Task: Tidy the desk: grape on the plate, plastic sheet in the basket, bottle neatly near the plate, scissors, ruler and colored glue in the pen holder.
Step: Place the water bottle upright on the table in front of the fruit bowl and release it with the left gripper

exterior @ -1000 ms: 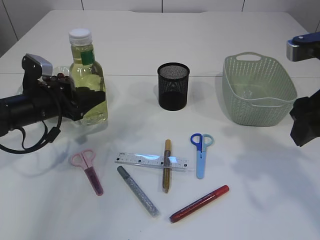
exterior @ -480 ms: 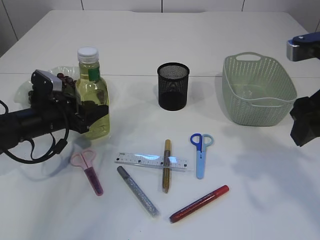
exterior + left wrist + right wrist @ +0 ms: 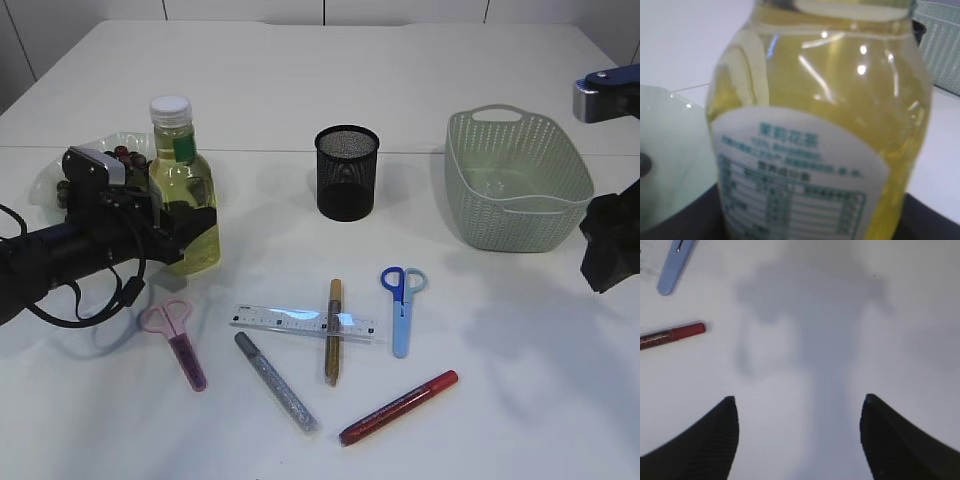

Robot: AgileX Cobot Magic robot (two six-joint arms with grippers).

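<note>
My left gripper [image 3: 180,228] is shut on the bottle [image 3: 184,195] of yellow liquid, which stands upright on the table beside the clear plate [image 3: 48,182] with grapes [image 3: 125,153]. In the left wrist view the bottle [image 3: 820,125] fills the frame, with the plate [image 3: 670,165] to its left. The ruler [image 3: 300,322], blue scissors [image 3: 401,300], pink scissors [image 3: 175,340] and gold [image 3: 334,330], silver [image 3: 275,382] and red [image 3: 398,407] glue pens lie at the front. My right gripper [image 3: 608,240] is open and empty above bare table [image 3: 799,412]. I cannot make out the plastic sheet.
The black mesh pen holder [image 3: 347,172] stands at the middle back. The green basket [image 3: 515,180] stands at the back right. The right wrist view shows the red pen's end [image 3: 672,335] and the blue scissors' tip [image 3: 675,265] at its left.
My left gripper has brought the bottle forward and down from beside the plate, and it now stands on the table. The right arm has not moved.
</note>
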